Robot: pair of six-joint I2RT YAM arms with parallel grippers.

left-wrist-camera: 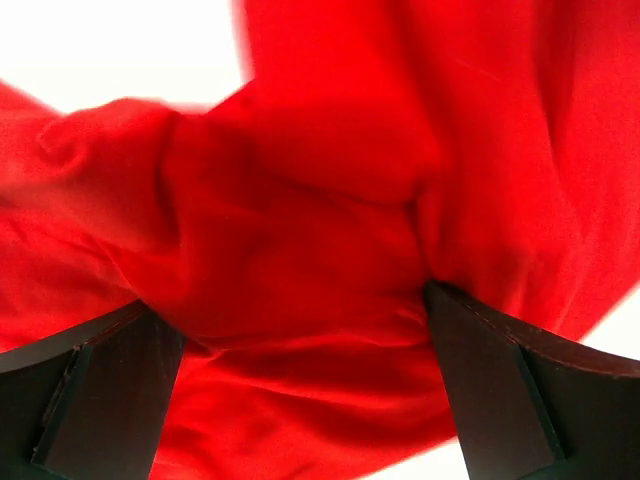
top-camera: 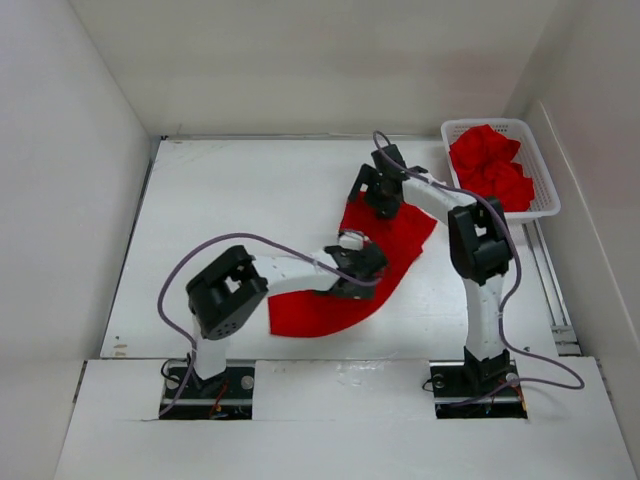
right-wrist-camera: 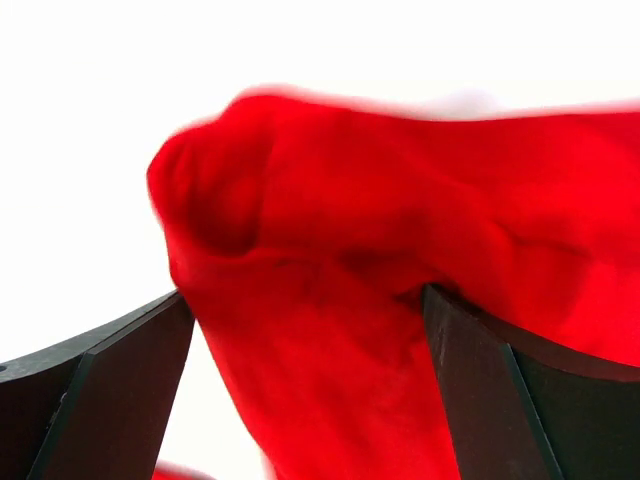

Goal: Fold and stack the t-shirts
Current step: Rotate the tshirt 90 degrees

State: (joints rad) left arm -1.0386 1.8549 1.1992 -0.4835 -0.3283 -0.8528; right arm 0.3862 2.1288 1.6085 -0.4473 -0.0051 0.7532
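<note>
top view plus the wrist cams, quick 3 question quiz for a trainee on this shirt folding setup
1. True or false: the white basket is empty.
2. Where is the t-shirt on the table?
A) off to the left of both arms
B) under the left gripper and the right gripper, stretching between them
C) draped over the basket rim
3. Which gripper is nearer the basket?

Key:
1. False. It holds crumpled red shirts.
2. B
3. The right gripper
</note>
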